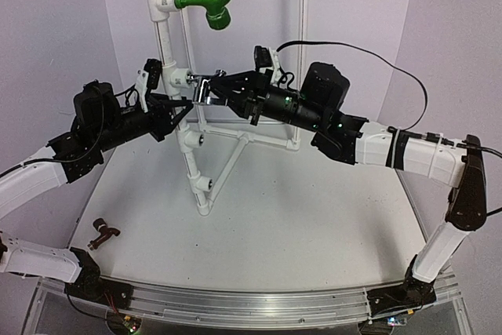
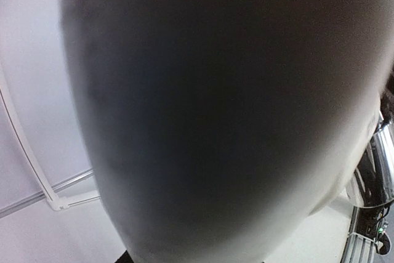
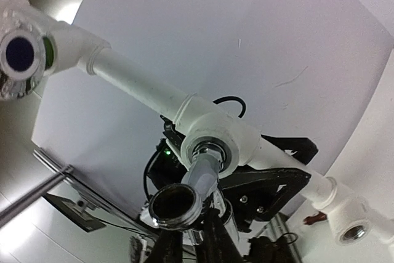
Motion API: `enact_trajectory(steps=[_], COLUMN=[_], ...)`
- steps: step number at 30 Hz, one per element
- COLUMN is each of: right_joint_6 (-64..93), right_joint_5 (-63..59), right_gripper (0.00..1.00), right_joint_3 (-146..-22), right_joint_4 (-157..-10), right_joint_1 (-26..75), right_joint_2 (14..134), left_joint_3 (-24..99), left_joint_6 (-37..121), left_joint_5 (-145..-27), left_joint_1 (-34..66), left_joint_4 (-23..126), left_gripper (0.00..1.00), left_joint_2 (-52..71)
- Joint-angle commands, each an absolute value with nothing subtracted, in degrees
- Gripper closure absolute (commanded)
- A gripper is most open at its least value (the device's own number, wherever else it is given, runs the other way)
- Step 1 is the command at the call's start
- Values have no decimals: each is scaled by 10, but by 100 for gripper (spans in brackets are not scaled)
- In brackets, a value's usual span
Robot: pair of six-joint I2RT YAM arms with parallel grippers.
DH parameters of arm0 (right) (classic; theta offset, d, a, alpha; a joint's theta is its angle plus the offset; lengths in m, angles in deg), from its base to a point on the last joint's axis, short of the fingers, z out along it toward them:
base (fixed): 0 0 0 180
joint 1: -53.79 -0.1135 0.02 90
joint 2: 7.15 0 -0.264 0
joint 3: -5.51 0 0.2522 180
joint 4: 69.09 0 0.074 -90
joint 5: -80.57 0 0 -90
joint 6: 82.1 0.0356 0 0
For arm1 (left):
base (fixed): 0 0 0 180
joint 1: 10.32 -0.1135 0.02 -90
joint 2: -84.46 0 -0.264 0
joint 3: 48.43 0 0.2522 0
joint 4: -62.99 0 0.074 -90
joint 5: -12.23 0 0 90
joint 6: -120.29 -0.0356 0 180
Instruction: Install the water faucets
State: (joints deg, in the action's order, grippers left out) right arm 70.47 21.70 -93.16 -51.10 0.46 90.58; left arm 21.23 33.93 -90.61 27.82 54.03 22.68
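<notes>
While both arms reached in from the near edge toward the white pipe stand [image 1: 196, 164], they met at about mid-height on its upright, one from each side. The left arm ran low from the left, its forearm rising toward the pipe, and the left gripper [image 1: 174, 106] was pressed onto the upright; the right wrist view showed its black fingers on the pipe behind the fitting. The left wrist view itself was filled by a blurred, very close shape and showed nothing of the fingers. The right arm rose from its base at the right, bent sharply at the elbow and stretched almost level across to the stand. The right gripper [image 1: 216, 92] was pinched together on the chrome faucet [image 1: 204, 88], whose threaded end sat in the mouth of a white tee fitting [image 3: 215, 130] with its open spout turned toward the wrist camera.

Counted: two arms; three faucets, the chrome one at the stand, a brown faucet [image 1: 102, 233] lying on the table [image 1: 314, 225] near the left front corner, well apart from the stand, and a green one [image 1: 213, 7] on the topmost fitting; and, as far as the top view allowed, four white fittings along the upright.
</notes>
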Motion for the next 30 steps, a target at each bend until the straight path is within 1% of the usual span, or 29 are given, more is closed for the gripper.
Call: enact_trajectory(steps=[1, 4, 6, 7, 9, 11, 13, 16, 20, 22, 24, 26, 30], right_joint_6=[814, 725, 629, 577, 466, 354, 228, 33, -221, -316, -397, -468, -572], right_joint_5=[183, 173, 146, 128, 76, 23, 15, 67, 109, 115, 126, 138, 133], right_gripper=[72, 52, 37, 31, 20, 15, 13, 12, 11, 11, 14, 14, 10], right_joint_3=[-944, -937, -934, -925, -895, -876, -865, -869, -900, -897, -900, -902, -906], right_joint_4=[-475, -525, -582, -596, -609, -618, -620, -631, -695, -699, -701, -710, -712], right_joint_1=[3, 4, 4, 4, 4, 4, 4, 3, 1, -4, -16, -36, -57], right_joint_2=[899, 871, 846, 830, 796, 763, 742, 731, 742, 744, 747, 750, 770], left_joint_3=[205, 203, 201, 201, 201, 200, 200, 200, 204, 205, 206, 206, 210], left_joint_6=[440, 441, 441, 440, 438, 437, 437, 437, 435, 434, 433, 433, 433], left_joint_5=[-916, -916, -917, -919, -927, -930, -930, -931, -933, -932, -929, -926, -924], left_joint_1=[286, 286, 286, 287, 286, 286, 286, 286, 286, 286, 286, 287, 286], left_joint_4=[427, 427, 427, 427, 427, 427, 427, 427, 427, 426, 426, 424, 422], left_gripper=[100, 100, 100, 100, 100, 100, 100, 100, 100, 100, 100, 100, 100], left_joint_2=[209, 215, 219, 220, 221, 222, 222, 221, 216, 214, 214, 215, 212])
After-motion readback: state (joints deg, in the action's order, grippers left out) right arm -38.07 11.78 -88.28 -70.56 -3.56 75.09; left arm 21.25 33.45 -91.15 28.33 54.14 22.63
